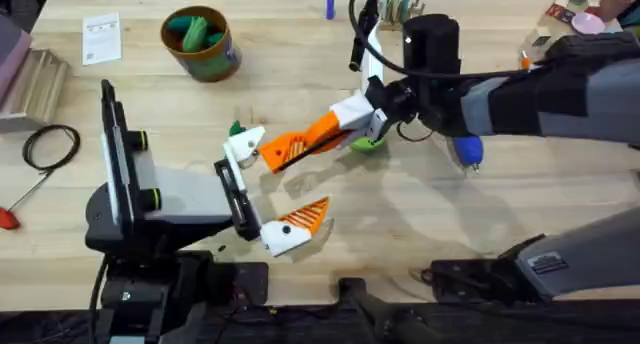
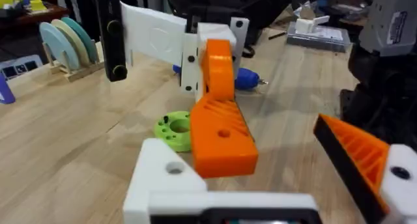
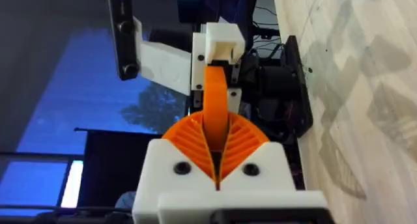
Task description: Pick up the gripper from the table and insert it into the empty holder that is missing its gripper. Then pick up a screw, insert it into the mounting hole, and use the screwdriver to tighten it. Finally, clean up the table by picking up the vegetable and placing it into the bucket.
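My right gripper (image 1: 300, 146) reaches in from the right, shut on the orange ribbed gripper (image 2: 221, 138). It holds that wedge against the empty holder (image 1: 245, 142), the white finger base of my left gripper (image 1: 268, 184). In the right wrist view, the orange pads (image 3: 189, 140) clamp the wedge (image 3: 215, 97), which points at the holder (image 3: 221, 40). My left gripper stands open, its other finger (image 1: 297, 224) carrying an orange pad. The blue screwdriver (image 1: 467, 149) lies under the right arm. The bucket (image 1: 203, 46) stands at the back left with green pieces inside. A small dark-green bit, perhaps the vegetable (image 1: 235, 130), peeks out beside the holder.
A bright-green disc with holes (image 1: 368, 142) lies under the right gripper. A black cable loop (image 1: 50, 144), a red-handled tool (image 1: 8, 217) and wooden blocks (image 1: 30, 79) sit at the far left. A white card (image 1: 100, 36) lies at the back left.
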Tool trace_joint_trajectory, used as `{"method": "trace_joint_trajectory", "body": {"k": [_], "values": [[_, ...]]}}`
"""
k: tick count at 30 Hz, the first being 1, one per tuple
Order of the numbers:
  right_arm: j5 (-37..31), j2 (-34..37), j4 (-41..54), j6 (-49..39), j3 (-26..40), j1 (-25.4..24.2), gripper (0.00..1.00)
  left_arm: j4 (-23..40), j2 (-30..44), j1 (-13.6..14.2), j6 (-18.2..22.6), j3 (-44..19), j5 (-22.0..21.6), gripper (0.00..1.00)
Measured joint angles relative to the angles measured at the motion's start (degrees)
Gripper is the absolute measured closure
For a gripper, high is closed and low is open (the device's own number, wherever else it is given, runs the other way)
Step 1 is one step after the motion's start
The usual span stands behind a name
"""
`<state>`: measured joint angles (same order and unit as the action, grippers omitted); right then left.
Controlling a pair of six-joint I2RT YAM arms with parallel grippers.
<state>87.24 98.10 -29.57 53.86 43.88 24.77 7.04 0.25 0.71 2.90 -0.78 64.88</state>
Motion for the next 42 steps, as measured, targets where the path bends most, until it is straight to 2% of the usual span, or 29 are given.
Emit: {"method": "trace_joint_trajectory", "body": {"k": [14, 42], "values": [[-0.15, 1.62, 0.01, -3.32, 0.02, 0.24, 0.992, 0.01, 0.0, 0.0, 0.0, 0.0, 0.0, 0.015], [-2.19, 1.62, -0.01, -3.08, 0.53, 0.94, 0.992, -0.01, 0.0, 0.0, 0.01, 0.0, -0.07, 0.014]]}}
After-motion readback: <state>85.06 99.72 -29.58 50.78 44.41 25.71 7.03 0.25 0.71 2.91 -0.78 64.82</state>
